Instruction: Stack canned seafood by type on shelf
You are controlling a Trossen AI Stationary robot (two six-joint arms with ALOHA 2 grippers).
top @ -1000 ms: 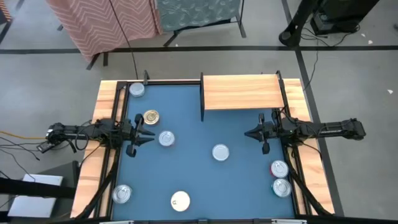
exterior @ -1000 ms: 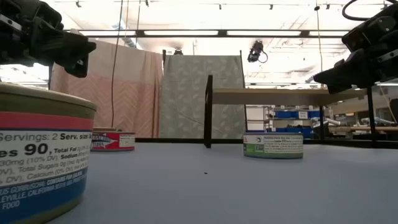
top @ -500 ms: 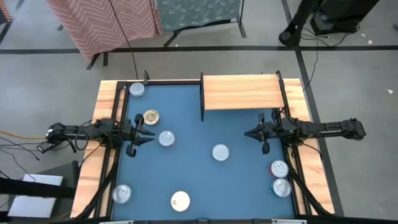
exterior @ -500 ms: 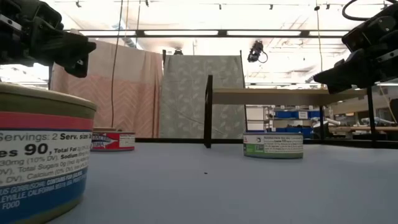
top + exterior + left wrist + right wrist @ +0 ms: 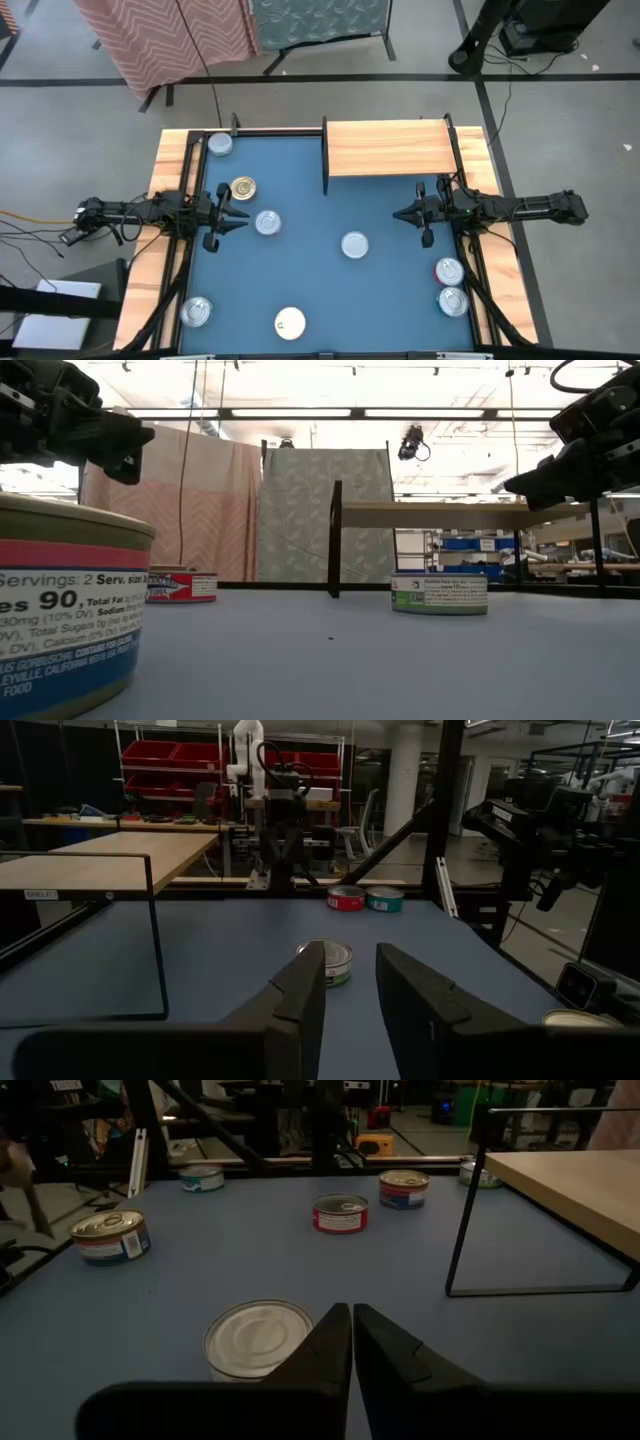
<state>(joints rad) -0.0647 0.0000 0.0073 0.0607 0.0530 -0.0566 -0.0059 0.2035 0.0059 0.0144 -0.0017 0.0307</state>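
Eight short round tins stand on the blue table. In the high view a silver one [image 5: 220, 145] is at the far left corner, the gold one [image 5: 243, 188] and a silver one [image 5: 267, 223] are near my left gripper [image 5: 240, 213], one silver tin [image 5: 354, 244] stands mid-table, two [image 5: 449, 270] [image 5: 453, 301] stand by the right rail, and a silver [image 5: 196, 312] and the white one [image 5: 290, 322] are at the near edge. The light-wood shelf [image 5: 385, 148] stands at the far right. My left gripper [image 5: 350, 982] is open and hovers level. My right gripper [image 5: 398, 214] [image 5: 351, 1330] is shut and hovers just short of the mid-table tin [image 5: 260, 1338].
Wooden side rails [image 5: 165, 200] run along both sides of the table, and the arms reach in over them. The shelf's dark upright [image 5: 325, 155] stands near mid-table at the far side. In the low view a big tin [image 5: 60, 610] sits close to the camera. Fabric screens [image 5: 320, 510] stand behind the table.
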